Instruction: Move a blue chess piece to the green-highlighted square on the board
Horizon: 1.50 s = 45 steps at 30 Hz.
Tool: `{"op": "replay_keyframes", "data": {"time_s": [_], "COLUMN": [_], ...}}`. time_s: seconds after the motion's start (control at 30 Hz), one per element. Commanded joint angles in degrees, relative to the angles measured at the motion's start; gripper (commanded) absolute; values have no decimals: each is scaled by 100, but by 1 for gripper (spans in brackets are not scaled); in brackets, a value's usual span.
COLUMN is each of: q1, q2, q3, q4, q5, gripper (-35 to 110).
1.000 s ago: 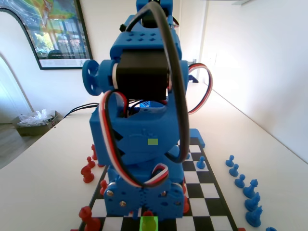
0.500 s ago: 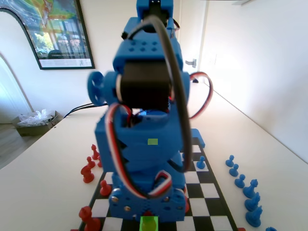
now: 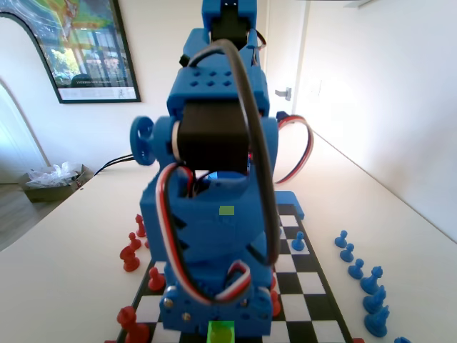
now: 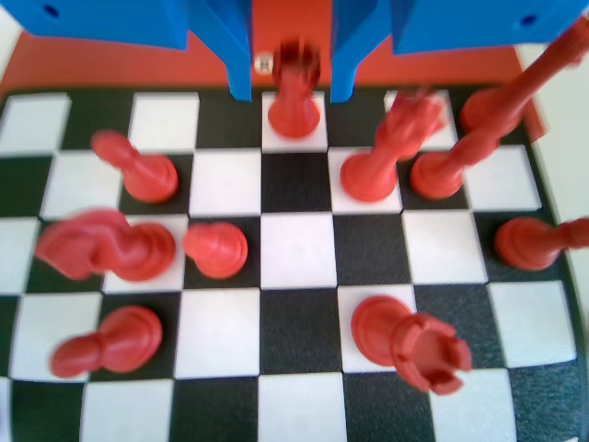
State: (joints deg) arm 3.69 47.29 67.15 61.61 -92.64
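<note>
One red piece (image 4: 294,97) between parted end effector (image 4: 291,78) jaws | green-highlighted square (image 3: 221,334) at fixed view's bottom

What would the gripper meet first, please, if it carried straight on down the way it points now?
Probably the red piece standing between the gripper's open jaws, then the white square beneath it; depth is hard to judge.

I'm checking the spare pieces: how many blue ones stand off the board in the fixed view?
7 at least, in a row right of the board: from the farthest to the nearest, cut by the frame edge. More may be hidden.
</note>
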Motion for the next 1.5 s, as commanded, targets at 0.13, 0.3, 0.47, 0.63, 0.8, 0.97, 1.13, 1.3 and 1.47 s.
{"op": "replay_keyframes", "data": {"time_s": [0.13, 0.3, 0.47, 0.63, 0.8, 0.97, 1.13, 1.3, 1.47], "q1": [44, 44, 70, 88, 62, 220, 457, 773, 1318], "q2": [264, 264, 272, 413, 976, 1600, 2294, 2918, 3516], "q3": [-352, -343, -431, -729, -932, -712, -378, -53, 466], "q4": [26, 79, 176, 615, 1266, 1582, 1749, 2048, 2329], "q5": [-167, -237, -264, -237, -149, -123, -132, -246, -343], "gripper": [7, 2, 1, 1, 1, 1, 1, 1, 1]}}
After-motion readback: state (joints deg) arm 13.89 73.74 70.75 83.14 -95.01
